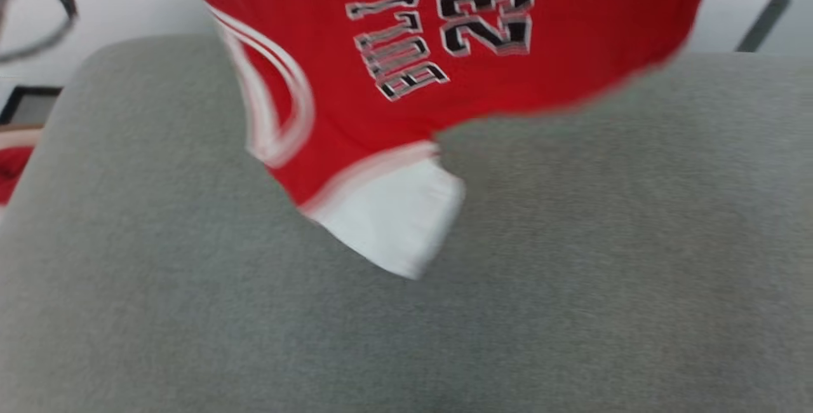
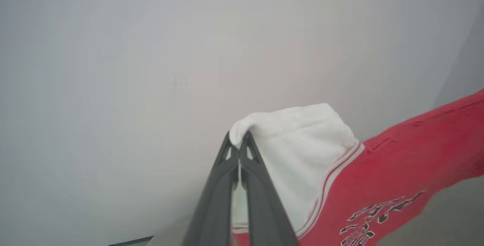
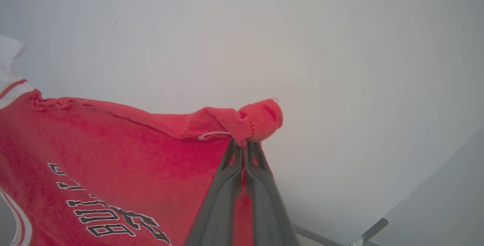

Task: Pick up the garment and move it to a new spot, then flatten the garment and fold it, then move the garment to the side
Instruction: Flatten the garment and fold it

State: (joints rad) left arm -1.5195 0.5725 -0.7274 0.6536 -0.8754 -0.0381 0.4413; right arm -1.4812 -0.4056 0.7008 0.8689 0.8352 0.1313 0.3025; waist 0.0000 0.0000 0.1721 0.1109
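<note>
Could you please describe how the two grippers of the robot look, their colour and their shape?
Both look the same. The left gripper and the right gripper each have two long, matte dark grey fingers, broad at the base and narrowing to a thin tip. Near each tip the finger is hollowed into small triangular openings, like a truss.

The garment is smeared by motion blur, its upper part cut off by the head view's top edge.
</note>
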